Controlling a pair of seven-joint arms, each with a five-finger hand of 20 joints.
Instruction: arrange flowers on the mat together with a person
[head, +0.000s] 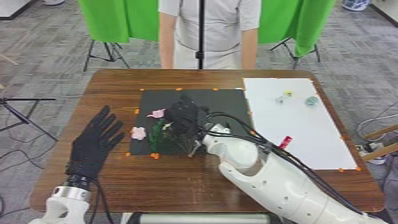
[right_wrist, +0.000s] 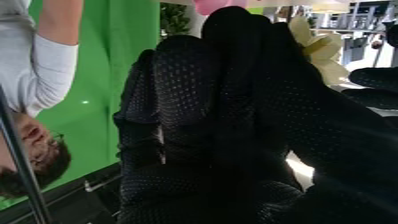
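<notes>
Pale pink ruffled flower (head: 139, 133) lies on the rectangular black mat (head: 226, 102), near left, perhaps for balance. Left of it, the black-gloved left hand (head: 92, 142) is open, leaving working room. Farther, beside a deeper pink flower (head: 157, 114), the black-gloved right hand (head: 185, 116) is over the mat, probably for placing; whether it grips anything I cannot tell.

This is looking like a robotics lab: two white robot arms (head: 244, 160) are hanging over a wooden desk (head: 160, 76), small orange marks (head: 155, 156) are dotting its surface, a green cloth (head: 107, 20) is draping behind it near black stands (head: 110, 52), and loose cables (head: 19, 155) are trailing over grey carpet tiles (head: 53, 55), beside a black tripod (head: 25, 119) standing at the left.
</notes>
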